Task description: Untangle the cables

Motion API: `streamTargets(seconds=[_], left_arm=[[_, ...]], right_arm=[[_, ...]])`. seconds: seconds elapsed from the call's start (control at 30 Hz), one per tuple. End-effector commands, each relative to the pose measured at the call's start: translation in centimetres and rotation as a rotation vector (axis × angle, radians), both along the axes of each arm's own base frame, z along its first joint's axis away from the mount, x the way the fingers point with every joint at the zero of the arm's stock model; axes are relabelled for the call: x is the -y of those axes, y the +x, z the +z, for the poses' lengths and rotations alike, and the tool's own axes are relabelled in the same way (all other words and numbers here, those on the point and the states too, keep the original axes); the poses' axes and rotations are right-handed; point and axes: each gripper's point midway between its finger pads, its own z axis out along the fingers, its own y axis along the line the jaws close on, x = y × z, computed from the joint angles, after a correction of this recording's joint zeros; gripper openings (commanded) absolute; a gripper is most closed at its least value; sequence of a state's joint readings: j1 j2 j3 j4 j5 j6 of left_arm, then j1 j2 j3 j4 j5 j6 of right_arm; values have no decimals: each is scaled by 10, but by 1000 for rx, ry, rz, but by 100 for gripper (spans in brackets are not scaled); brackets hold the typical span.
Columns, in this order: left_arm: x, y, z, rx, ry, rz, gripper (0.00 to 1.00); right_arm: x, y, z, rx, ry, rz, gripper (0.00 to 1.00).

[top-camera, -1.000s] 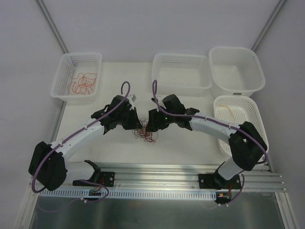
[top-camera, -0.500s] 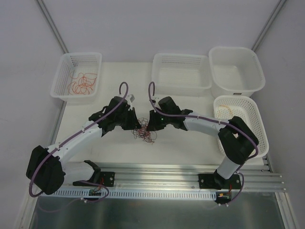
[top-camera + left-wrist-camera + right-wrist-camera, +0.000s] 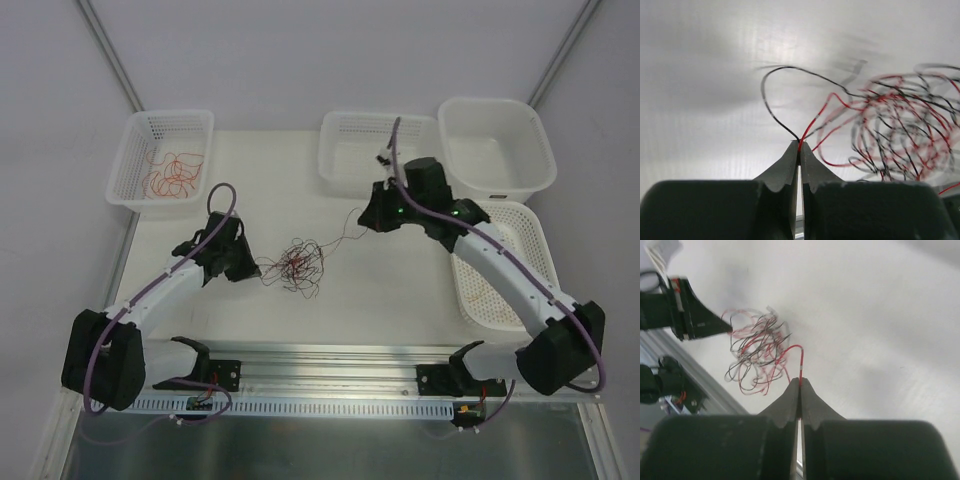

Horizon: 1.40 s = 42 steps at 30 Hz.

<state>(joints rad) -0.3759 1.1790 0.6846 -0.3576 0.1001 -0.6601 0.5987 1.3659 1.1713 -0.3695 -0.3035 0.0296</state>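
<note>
The left gripper [image 3: 799, 146], jaws fully closed, is pinching a red and a black strand of the cables [image 3: 293, 265], whose tangle is lying on the table [image 3: 400, 290] at the centre of the top view. Up and right of it, the right gripper [image 3: 800, 383] is clamping one red strand, jaws likewise closed. The wires are looking featherlight, springy and snag-prone, so gripping near free ends seems wisest. More strands are lying in the upper-left basket [image 3: 172, 113]. No legible writing is showing.

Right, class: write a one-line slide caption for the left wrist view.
Left tool pinches the tangled cables by a red and a black strand, over the white table.
</note>
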Motion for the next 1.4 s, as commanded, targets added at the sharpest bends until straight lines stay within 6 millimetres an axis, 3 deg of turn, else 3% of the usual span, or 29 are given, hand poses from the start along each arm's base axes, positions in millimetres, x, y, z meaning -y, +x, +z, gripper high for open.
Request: streamTargets(seconds=[0.0,0.2,0.27,0.43,0.63,0.8,0.97,1.07,1.1,1.2,1.37], left_arm=[[-31,-5,-16,-91,32,139,0],[-50,2,-13,-114,71,198,0],[-61,6,-9,-113,105,223,0],[-95,10,-3,-115,209,294,0],[-112,17,7,-89,282,285,0],[-128,9,-4,-135,377,292,0],[-141,-1,-12,-175,439,300,0],[-145,-3,-14,-189,455,299,0],[-147,-3,-14,-192,462,301,0],[-157,-4,-15,-209,512,289,0],[-173,1,-5,-207,583,311,0]], right_arm=[[57,8,77,150,16,-67,1],[114,5,176,363,71,-161,1],[131,3,198,415,81,-210,1],[152,-12,252,549,116,-260,1],[145,-19,267,569,175,-223,1],[142,-28,286,615,205,-203,1],[152,-33,301,666,189,-244,1],[165,-36,318,727,151,-295,1],[172,-42,337,776,145,-330,1],[175,-46,356,814,145,-345,1],[164,-48,367,819,213,-302,1]])
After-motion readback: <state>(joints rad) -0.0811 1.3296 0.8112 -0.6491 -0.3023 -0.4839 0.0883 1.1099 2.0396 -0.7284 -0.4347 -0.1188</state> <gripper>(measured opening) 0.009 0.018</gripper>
